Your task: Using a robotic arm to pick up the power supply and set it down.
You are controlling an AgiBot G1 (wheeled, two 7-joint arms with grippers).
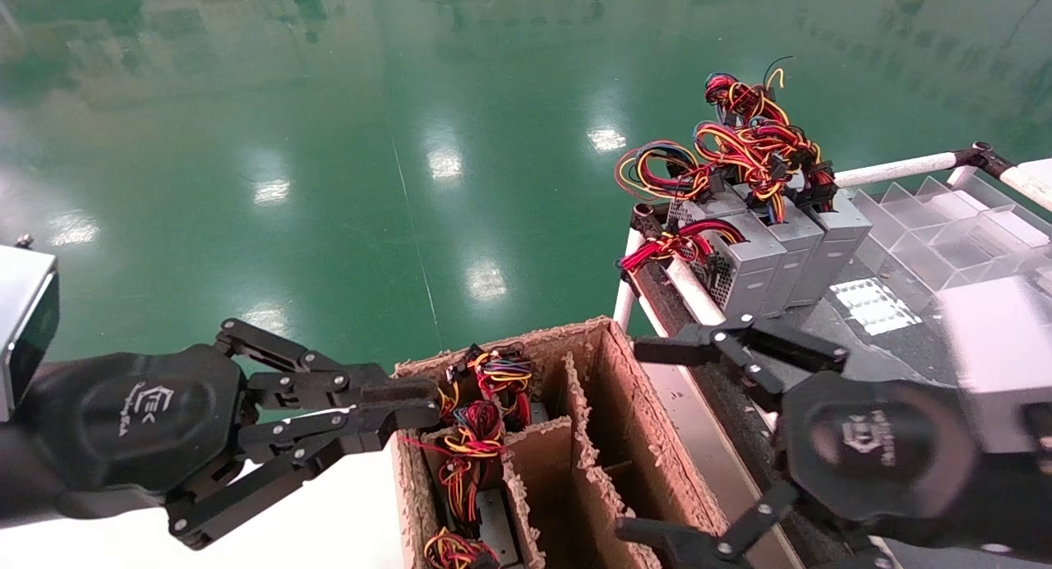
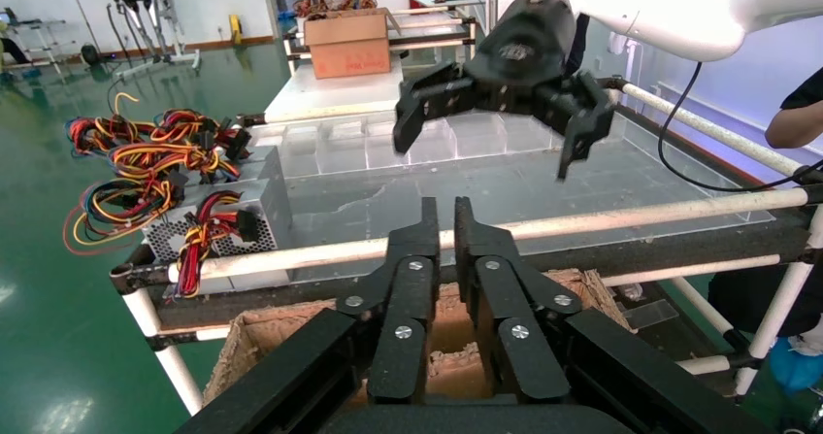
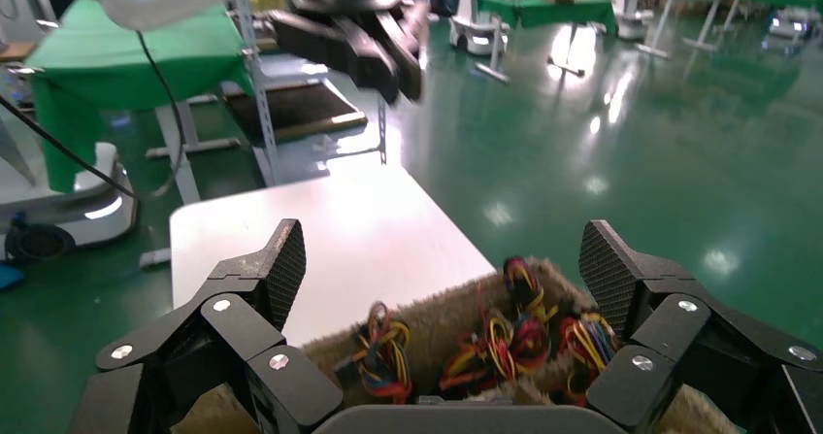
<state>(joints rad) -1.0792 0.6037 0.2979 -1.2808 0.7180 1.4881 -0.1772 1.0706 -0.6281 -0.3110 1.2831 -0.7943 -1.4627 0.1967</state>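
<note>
Power supplies, silver-grey metal boxes (image 1: 768, 261), stand upright side by side on your rack's black shelf (image 1: 912, 339), long axes vertical, red-yellow wire bundles (image 1: 744, 145) spilling upward. Your right gripper (image 1: 649, 441) hangs wide open, empty, over the brown cardboard box (image 1: 608, 462). Your left gripper (image 1: 411, 400), fingers nearly together, hovers beside the box.
</note>
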